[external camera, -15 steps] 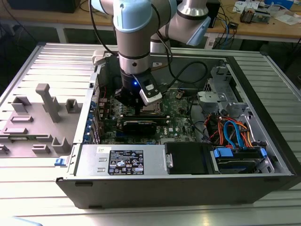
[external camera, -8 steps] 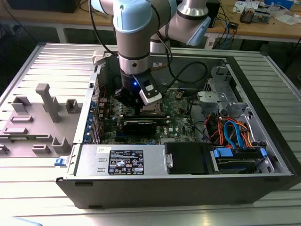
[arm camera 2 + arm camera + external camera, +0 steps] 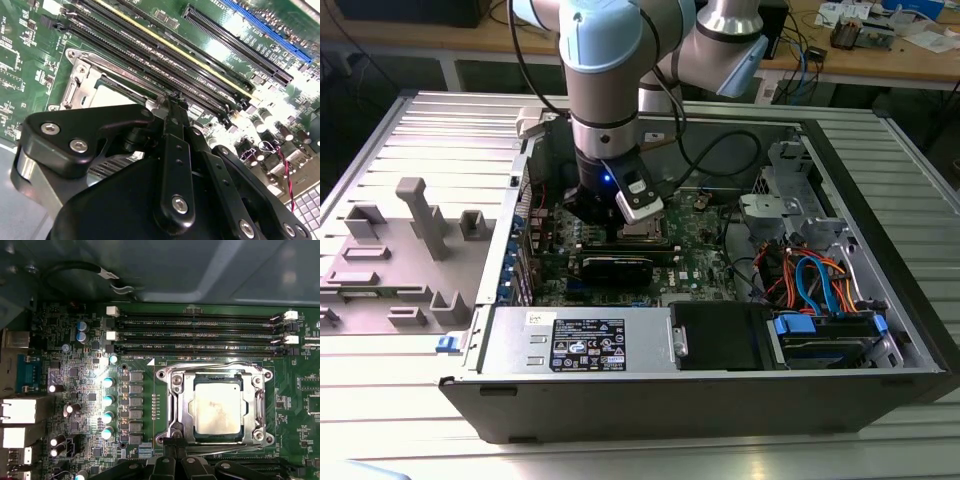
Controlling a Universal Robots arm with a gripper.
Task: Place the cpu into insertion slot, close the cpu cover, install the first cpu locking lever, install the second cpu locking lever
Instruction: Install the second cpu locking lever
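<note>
The cpu (image 3: 216, 406) sits seated in the insertion slot (image 3: 176, 381) with the cpu cover (image 3: 186, 412) lying closed around it, so the gripper (image 3: 172, 97) (fingers pinched together, holding nothing) presses at the socket's edge.

One arm (image 3: 605, 90), one end effector (image 3: 175, 462). One open computer case (image 3: 720, 400) holding one green motherboard (image 3: 90, 375). One cpu (image 3: 216, 407) in one insertion slot (image 3: 176, 382), under one cpu cover (image 3: 186, 407). More than four long black memory slots (image 3: 200, 335). Five silver-topped capacitors in a column (image 3: 107, 407). One grey plastic fixture (image 3: 420, 215) on one slatted tabletop (image 3: 380, 400).
</note>
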